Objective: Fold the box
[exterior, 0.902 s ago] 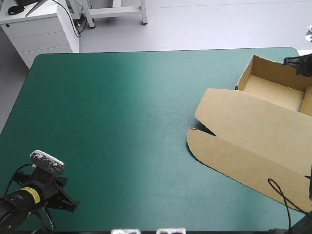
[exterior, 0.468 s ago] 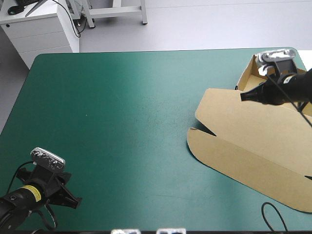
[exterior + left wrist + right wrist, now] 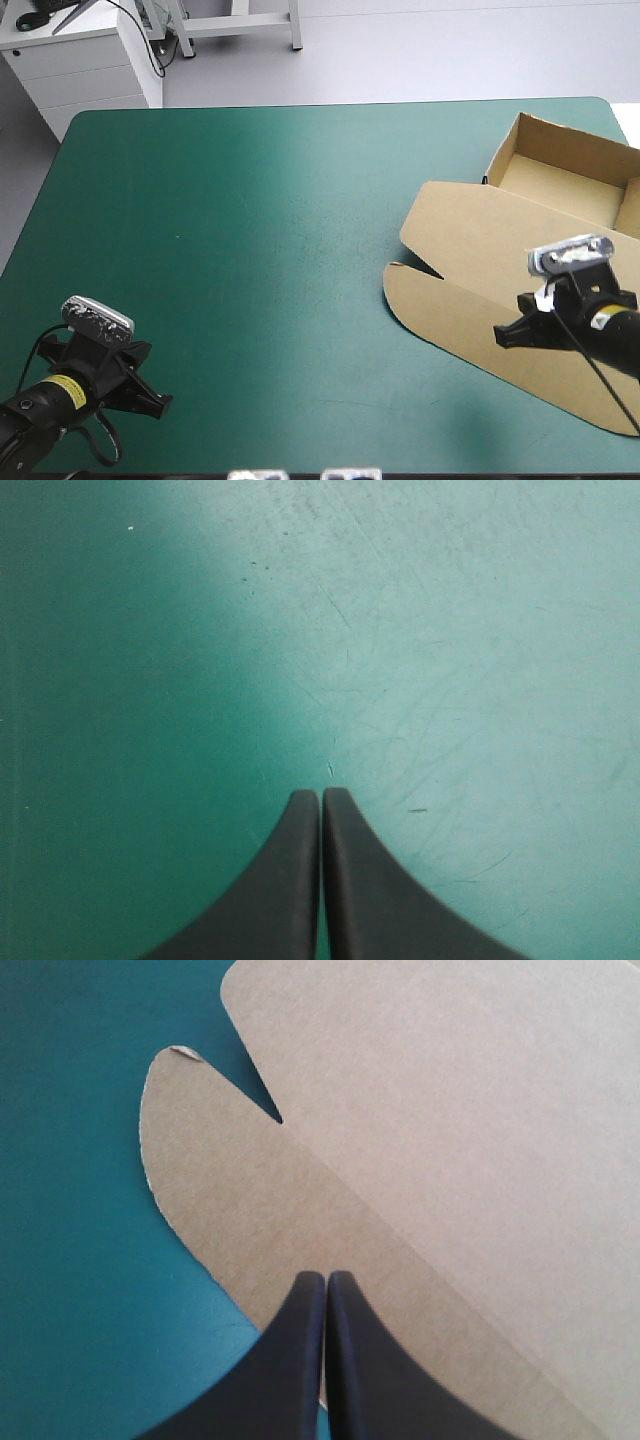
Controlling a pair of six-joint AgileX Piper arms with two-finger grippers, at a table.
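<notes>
Fingers (image 3: 298,1360) pressed together — right gripper (image 3: 325,1276) over the brown box (image 3: 480,240), left gripper (image 3: 320,793) over teal-green cover (image 3: 450,630) — yellow arm label (image 3: 62,393) illegible.

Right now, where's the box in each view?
High view: the box lies at the table's right side, lid flat.
Left wrist view: not in it.
Right wrist view: box under and ahead of the right gripper.
Shared landmark: the notch beside its rounded flap.

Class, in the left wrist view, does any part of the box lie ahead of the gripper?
No: only bare cover shows ahead of the left gripper.
</notes>
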